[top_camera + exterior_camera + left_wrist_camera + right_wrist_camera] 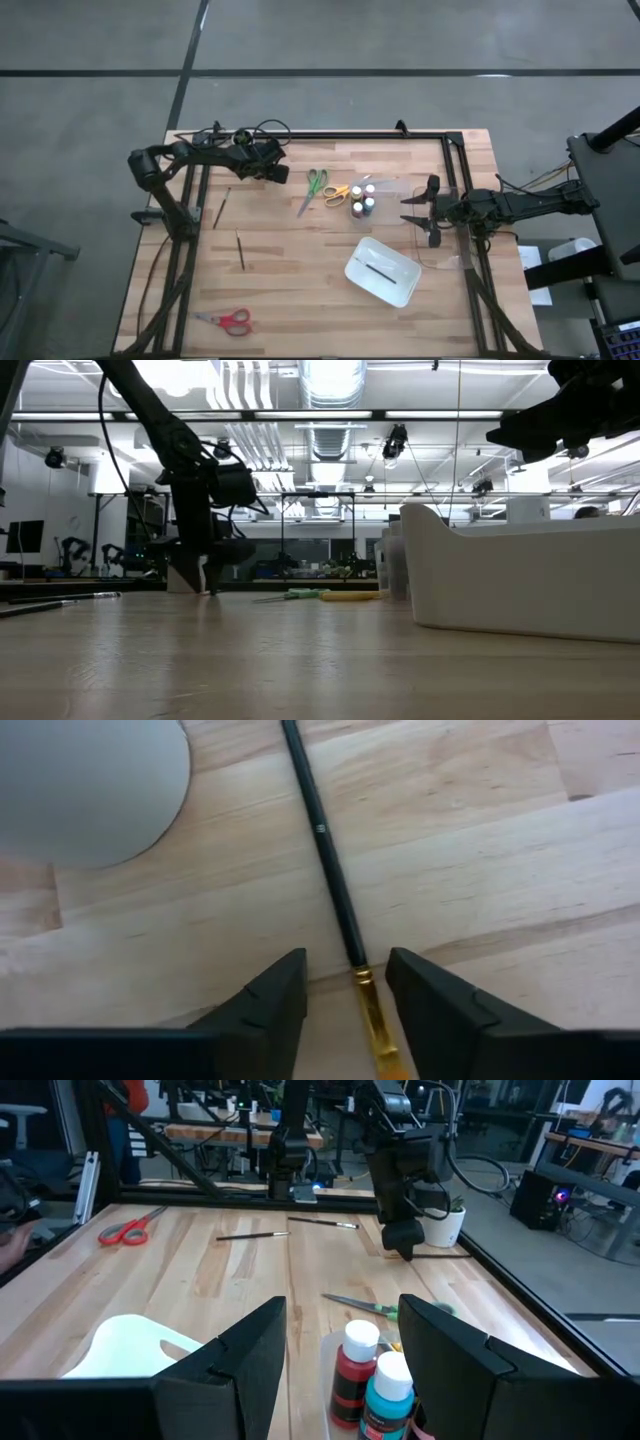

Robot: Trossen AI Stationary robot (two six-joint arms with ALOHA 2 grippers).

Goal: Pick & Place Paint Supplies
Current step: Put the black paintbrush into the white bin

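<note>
The left gripper point(345, 1010) was lowered with jaws spread astride a thin dark gold-ferruled brush point(325, 850) lying on the wooden table point(480, 840), not yet pinched. The grasping step was judged underway; closing was called for next. The right gripper point(428, 211) was held spread, empty, beside the paint bottles point(363, 203).

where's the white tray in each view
High view: white tray, lower right of centre.
Low view: right side, close up.
Left wrist view: not in it.
Right wrist view: pale shape in the foreground.
Shared landmark: green scissors, in those three views.
</note>
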